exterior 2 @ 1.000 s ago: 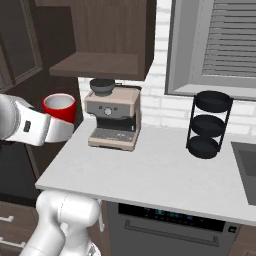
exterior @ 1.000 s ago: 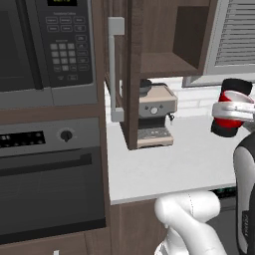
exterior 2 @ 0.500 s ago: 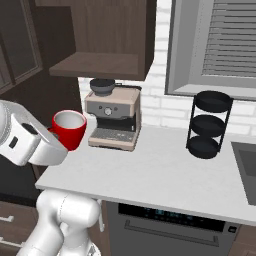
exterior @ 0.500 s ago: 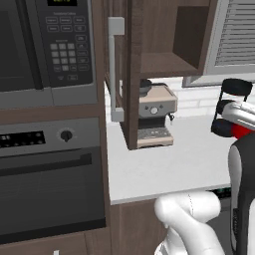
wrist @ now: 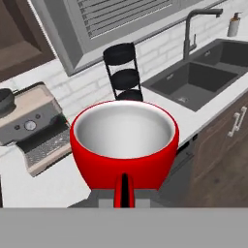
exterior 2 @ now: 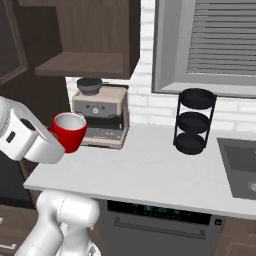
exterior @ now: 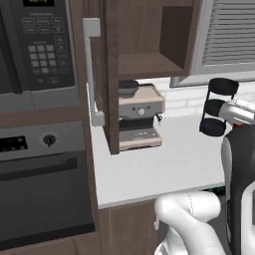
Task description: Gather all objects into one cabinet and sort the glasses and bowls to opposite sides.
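Open wall cabinet point(exterior: 149, 64) of dark wood, its door point(exterior: 102, 74) swung out edge-on toward the camera with the grey bar handle point(exterior: 92, 72) facing left; the visible stretch of its single shelf point(exterior 2: 82, 65) lies above an espresso machine point(exterior 2: 100, 117) that stands at the back of the white bench point(exterior 2: 150, 175). A black three-tier stand point(exterior 2: 194, 122) sits further right on the bench, near the sink point(wrist: 203, 77) and its tap point(wrist: 193, 29). The arm point(exterior 2: 25, 137) carries one red cup point(exterior 2: 70, 131) in the air in front of the espresso machine, below shelf height and clear of the bench. The hand point(wrist: 124, 193) is closed on the red cup, apparently pinching its handle between the fingers. Handling, as judged: the red cup looks rigid, light and glossy, so a pinch on the handle may slip or swing if the wrist moves sharply; a hold low on the wall, near the base, would seem steadier. Orientation: the mouth opens upward with a slight lean toward the camera on the wrist, showing the pale interior; the long axis runs base to rim, roughly vertical, so the red cup should reach the shelf nearly upright.
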